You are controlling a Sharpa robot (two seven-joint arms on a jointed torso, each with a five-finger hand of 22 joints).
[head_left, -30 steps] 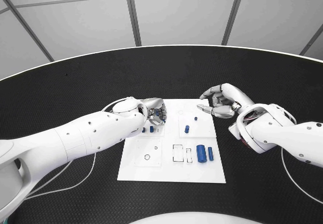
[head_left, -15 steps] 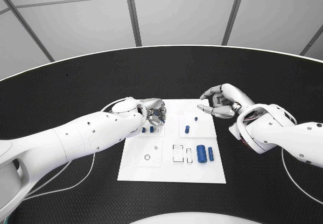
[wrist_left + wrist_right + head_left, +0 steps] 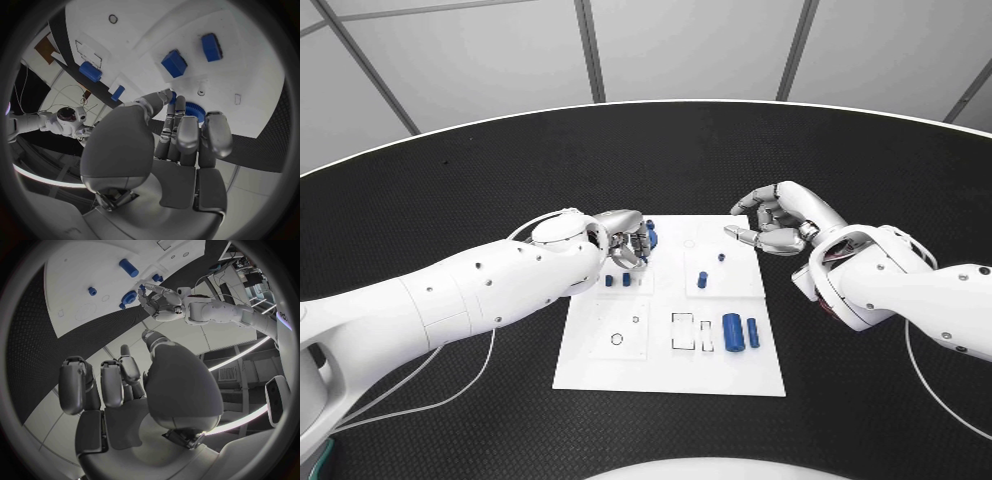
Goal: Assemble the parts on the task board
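Observation:
The white task board (image 3: 661, 355) lies mid-table. My left hand (image 3: 625, 243) hovers over its far left corner and pinches a small blue part (image 3: 651, 233) at its fingertips; the left wrist view shows a round blue ridged part (image 3: 194, 110) on the board beyond the fingers. Two blue blocks (image 3: 617, 278) stand in the board just near of that hand. A small blue peg (image 3: 702, 277) and a blue stud (image 3: 721, 255) stand further right. A thick blue cylinder (image 3: 731, 323) and a thinner one (image 3: 751, 330) lie on the right side. My right hand (image 3: 773, 222) hangs at the far right corner, fingers curled, holding nothing.
Black table (image 3: 473, 180) surrounds the board. Empty outlined slots (image 3: 684, 329) and a ring mark (image 3: 616, 339) sit on the board's near half. My left forearm (image 3: 488, 285) crosses the table left of the board; my right forearm (image 3: 877, 275) lies to its right.
My left hand has drawn slightly toward the board's left edge, and the round blue part now shows beyond its fingertips. The right hand has hardly moved.

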